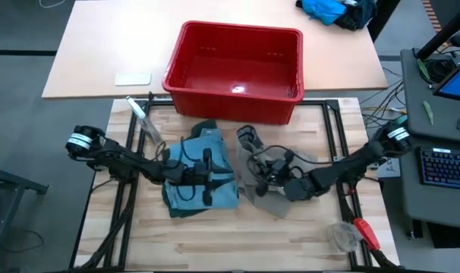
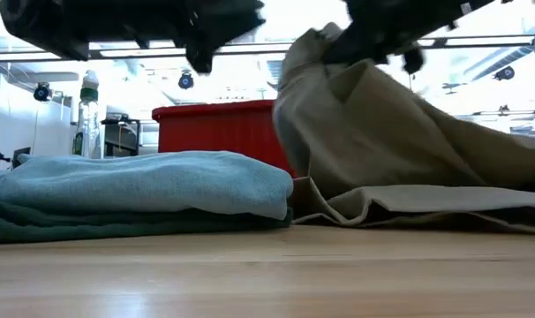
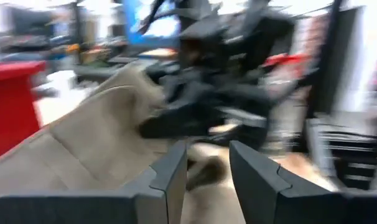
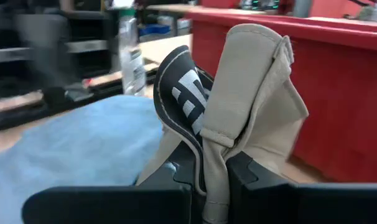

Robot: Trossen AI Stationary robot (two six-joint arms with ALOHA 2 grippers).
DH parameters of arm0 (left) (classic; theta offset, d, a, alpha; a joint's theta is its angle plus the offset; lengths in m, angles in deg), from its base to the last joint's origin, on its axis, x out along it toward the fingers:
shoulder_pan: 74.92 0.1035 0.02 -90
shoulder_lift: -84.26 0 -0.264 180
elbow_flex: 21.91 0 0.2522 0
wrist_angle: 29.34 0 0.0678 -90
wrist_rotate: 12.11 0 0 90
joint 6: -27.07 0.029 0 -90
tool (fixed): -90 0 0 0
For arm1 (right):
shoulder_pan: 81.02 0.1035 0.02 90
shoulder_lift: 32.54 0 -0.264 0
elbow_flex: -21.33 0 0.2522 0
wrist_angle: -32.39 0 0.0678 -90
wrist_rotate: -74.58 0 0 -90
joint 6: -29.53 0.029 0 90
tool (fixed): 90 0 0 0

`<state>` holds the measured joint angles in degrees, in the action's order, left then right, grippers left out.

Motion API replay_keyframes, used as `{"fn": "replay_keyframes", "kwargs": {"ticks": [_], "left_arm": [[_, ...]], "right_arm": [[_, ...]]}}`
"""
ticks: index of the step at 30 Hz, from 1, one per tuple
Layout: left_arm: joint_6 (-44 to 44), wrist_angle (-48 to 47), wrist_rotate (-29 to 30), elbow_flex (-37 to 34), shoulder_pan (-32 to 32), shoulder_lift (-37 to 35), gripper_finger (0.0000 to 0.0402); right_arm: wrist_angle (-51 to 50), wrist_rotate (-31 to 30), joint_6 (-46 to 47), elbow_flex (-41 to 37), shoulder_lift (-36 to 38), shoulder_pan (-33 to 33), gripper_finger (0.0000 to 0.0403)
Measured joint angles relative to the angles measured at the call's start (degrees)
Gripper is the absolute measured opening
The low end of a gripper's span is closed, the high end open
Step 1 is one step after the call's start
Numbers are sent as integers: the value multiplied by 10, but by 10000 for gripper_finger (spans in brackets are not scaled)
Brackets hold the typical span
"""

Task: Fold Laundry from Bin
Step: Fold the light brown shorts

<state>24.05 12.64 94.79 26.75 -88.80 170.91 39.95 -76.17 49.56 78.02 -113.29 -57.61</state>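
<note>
High view, red bin (image 1: 234,68) behind 3 garments on the counter (image 1: 215,235), low view, folded blue piece (image 2: 144,181) atop green, left wrist view, left claw (image 3: 207,168) released, right wrist view, right claw (image 4: 210,171) clenched on khaki garment (image 4: 251,93).

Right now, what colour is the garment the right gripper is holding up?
Khaki-taupe garment, with a black-and-white label inside its waistband; the right wrist view shows it best, pinched in the right gripper.
</note>
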Motion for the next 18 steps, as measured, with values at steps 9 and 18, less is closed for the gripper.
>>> {"fn": "replay_keyframes", "kwargs": {"ticks": [9, 18], "left_arm": [[-29, -1, 150, 59, 1, 91, 149], [-69, 14, 255, 65, -12, 115, 228]], "right_arm": [[-5, 80, -87, 96, -93, -40, 23], [-116, 47, -91, 178, -131, -44, 24]]}}
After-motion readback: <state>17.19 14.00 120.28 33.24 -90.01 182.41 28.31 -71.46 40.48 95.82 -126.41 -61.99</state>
